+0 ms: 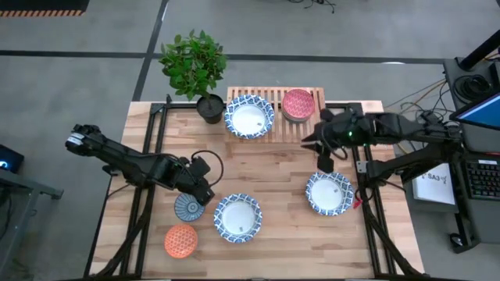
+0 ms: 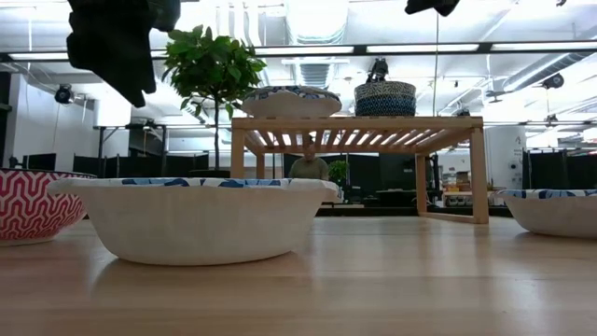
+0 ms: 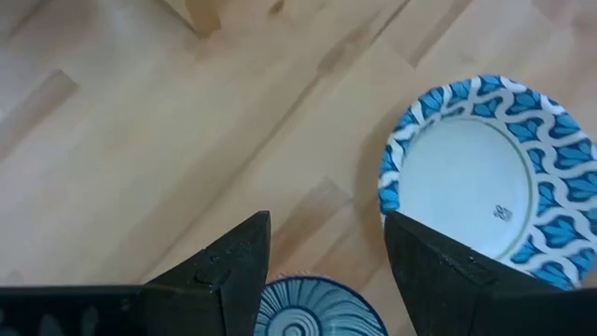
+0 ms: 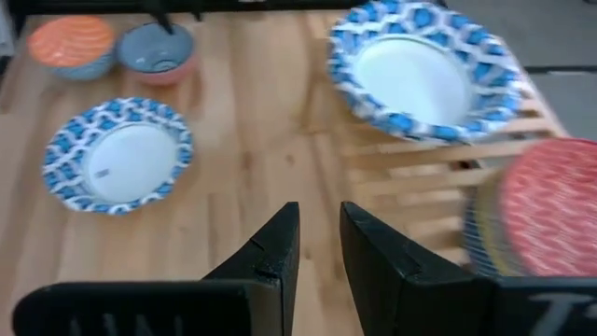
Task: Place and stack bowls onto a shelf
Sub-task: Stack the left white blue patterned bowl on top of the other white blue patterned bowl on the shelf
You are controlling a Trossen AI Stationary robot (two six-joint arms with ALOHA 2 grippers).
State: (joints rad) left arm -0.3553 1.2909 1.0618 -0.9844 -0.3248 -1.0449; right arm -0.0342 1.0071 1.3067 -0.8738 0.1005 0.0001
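the right gripper [image 1: 323, 166] hangs empty near the shelf [image 1: 269, 97], fingers nearly together (a narrow gap shows). the left gripper [image 1: 205, 193] hovers half open, holding nothing, above the small blue bowl [image 1: 189, 207].

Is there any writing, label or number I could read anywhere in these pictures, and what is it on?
None can be read with certainty.
Small dark mark inside the white centre of the wide bowl: a stamp or sticker, too blurred to read.
Sheet of paper beside the table: some handwriting, too small to read.
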